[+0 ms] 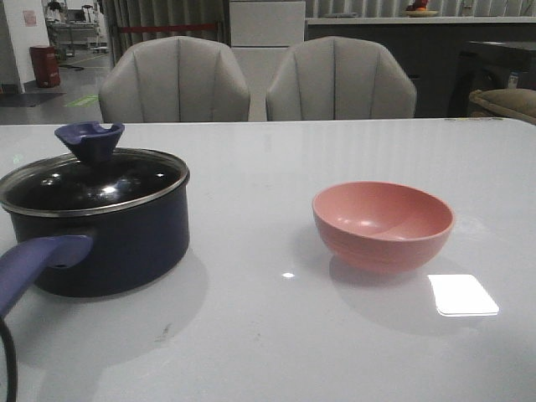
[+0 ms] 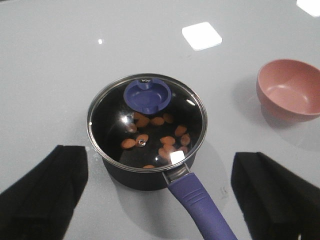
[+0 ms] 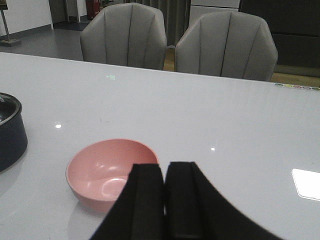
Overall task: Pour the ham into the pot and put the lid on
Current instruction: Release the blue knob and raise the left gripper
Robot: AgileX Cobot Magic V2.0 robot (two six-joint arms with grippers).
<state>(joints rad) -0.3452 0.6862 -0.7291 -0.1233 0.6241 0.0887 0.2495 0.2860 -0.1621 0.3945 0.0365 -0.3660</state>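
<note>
White table filled the front view, two grey chairs across the top. Pot sat at left of frame, lid seated on its rim, ham lying inside under the glass (seen from left wrist). Pink bowl stood right of centre, well apart from the pot. Left gripper was spread wide, grasping nothing; right gripper was pressed closed, empty.

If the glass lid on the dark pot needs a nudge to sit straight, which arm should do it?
Left. The left gripper is open on either side of the dark navy pot, above the round glass lid covering the orange ham slices. The right gripper is shut, near the empty pink bowl.
</note>
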